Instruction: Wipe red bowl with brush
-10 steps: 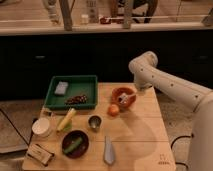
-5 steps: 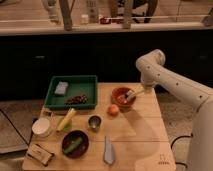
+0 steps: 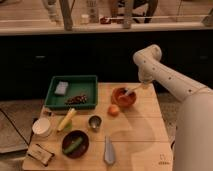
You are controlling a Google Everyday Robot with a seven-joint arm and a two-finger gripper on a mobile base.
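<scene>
The red bowl [image 3: 123,98] sits on the wooden table [image 3: 142,137], toward its back right. A pale brush [image 3: 130,92] slants from the bowl's inside up and to the right. My gripper [image 3: 140,86] hangs just right of and above the bowl's rim, at the end of the white arm, which bends down from its elbow [image 3: 148,56]. It is shut on the brush's upper end. The brush's lower end rests in or just over the bowl; I cannot tell if it touches.
An orange fruit [image 3: 114,110] lies just left of and in front of the bowl. Further left are a green tray [image 3: 75,80], a metal cup [image 3: 95,122], a dark bowl with a green vegetable [image 3: 75,143], a grey-blue tool [image 3: 108,149], a white cup [image 3: 42,127].
The wrist has shifted a little further to the right of the bowl, drawing the brush handle to the right. The bowl and other things stayed put.
</scene>
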